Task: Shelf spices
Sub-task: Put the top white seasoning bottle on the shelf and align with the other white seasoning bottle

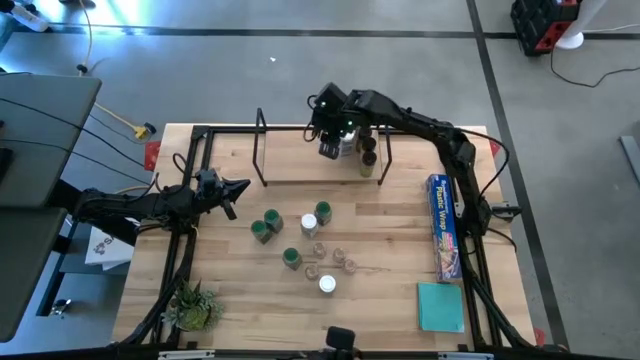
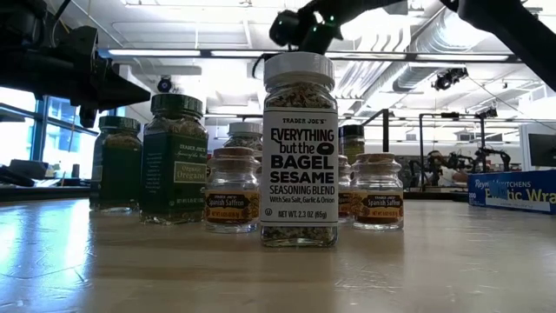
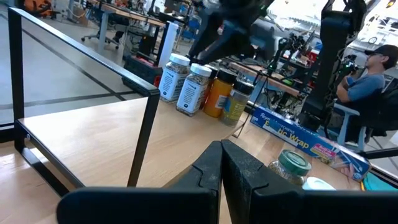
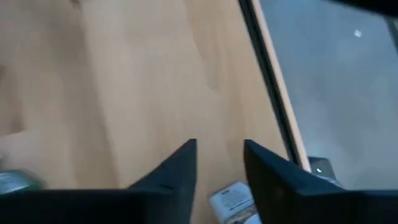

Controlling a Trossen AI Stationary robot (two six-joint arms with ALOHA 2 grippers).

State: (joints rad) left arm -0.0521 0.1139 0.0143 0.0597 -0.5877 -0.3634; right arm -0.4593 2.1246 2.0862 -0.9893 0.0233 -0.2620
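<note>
The left gripper [image 1: 238, 188] is held still well above the table [image 1: 400, 225] near its left edge, its fingers [image 3: 208, 171] pressed together and holding nothing, pointing toward the loose jars; a small potted plant [image 1: 192, 305] sits at the table's near left corner. The shelf [image 1: 300, 160] lies along the far edge, a pale plank between thin black hoops; its left stretch is bare. In the middle of the table the loose spices [image 1: 300, 235] are scattered: green-lidded jars [image 1: 266, 225], a few small clear ones [image 1: 340, 260], and a white-lidded jar [image 1: 327, 284] nearest the front, which the low view shows as a bagel seasoning jar [image 2: 299, 148] standing upright. The right gripper [image 1: 332, 148] hangs over the shelf's right part, its fingers [image 4: 177, 171] apart with a gap between them and nothing seen held; a white-labelled jar [image 4: 233, 202] shows just below it. Beside it four jars [image 3: 205, 90] stand in a row on the shelf, two with pale lids, one orange, one yellowish. Along the right edge lies a blue plastic-wrap box [image 1: 444, 225], with a teal cloth [image 1: 440, 305] near the front corner.
</note>
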